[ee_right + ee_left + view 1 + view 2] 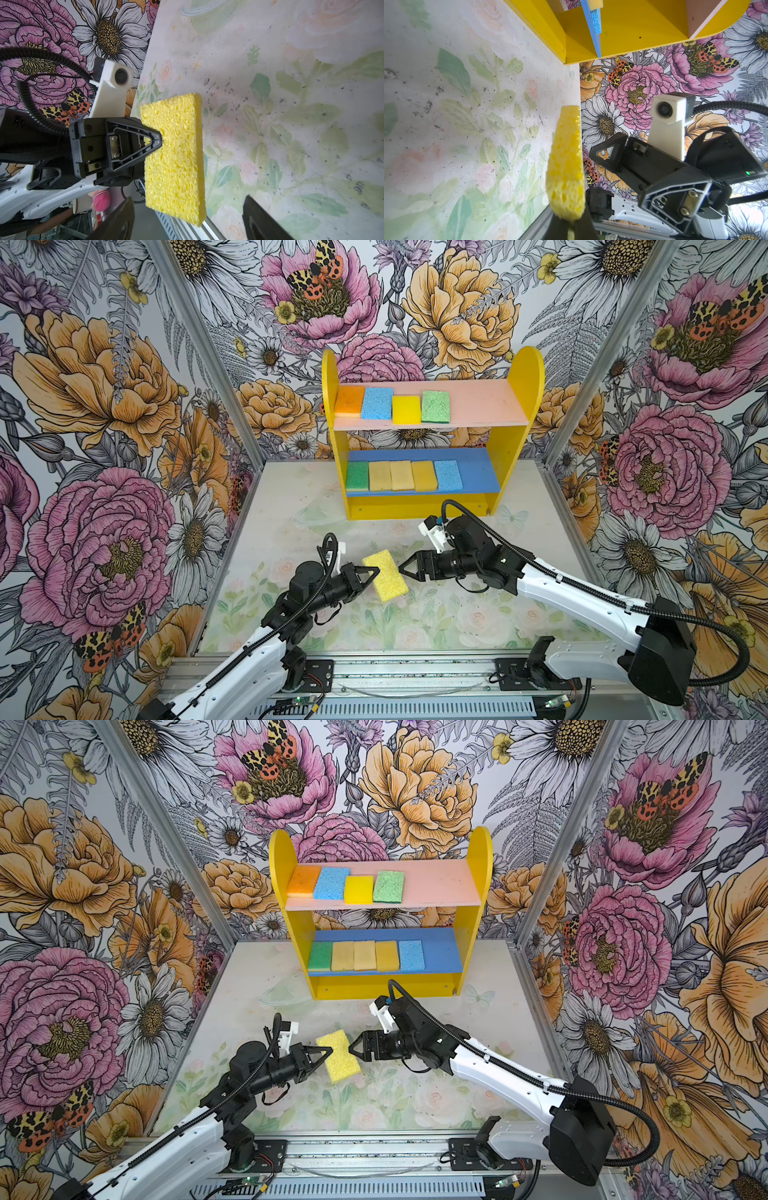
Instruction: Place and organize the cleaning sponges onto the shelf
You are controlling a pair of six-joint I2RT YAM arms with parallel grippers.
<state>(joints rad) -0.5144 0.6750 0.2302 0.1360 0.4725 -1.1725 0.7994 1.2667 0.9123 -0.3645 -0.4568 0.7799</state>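
The left end effector (pixel 376 572) is clamped on one long edge of a bright yellow sponge (pixel 387 577). It holds the sponge tilted in the air over the middle of the counter (pixel 478 614), nearer the front edge than the back. The right end effector (pixel 401 569) faces it from the opposite side with its fingers (pixel 261 218) spread wide. Its tips are just beside the sponge's free edge, and they do not touch it yet. The shelf (pixel 517 406) stands at the middle of the counter's back edge. On its pink upper board (pixel 486 404), starting at the left panel, lie an orange sponge (pixel 349 401), a blue sponge (pixel 377 403), a yellow sponge (pixel 406 409) and a green sponge (pixel 435 406). On the blue lower board (pixel 478 472) a second green sponge (pixel 357 475), three tan sponges (pixel 401 475) and a second blue sponge (pixel 448 475) lie side by side.
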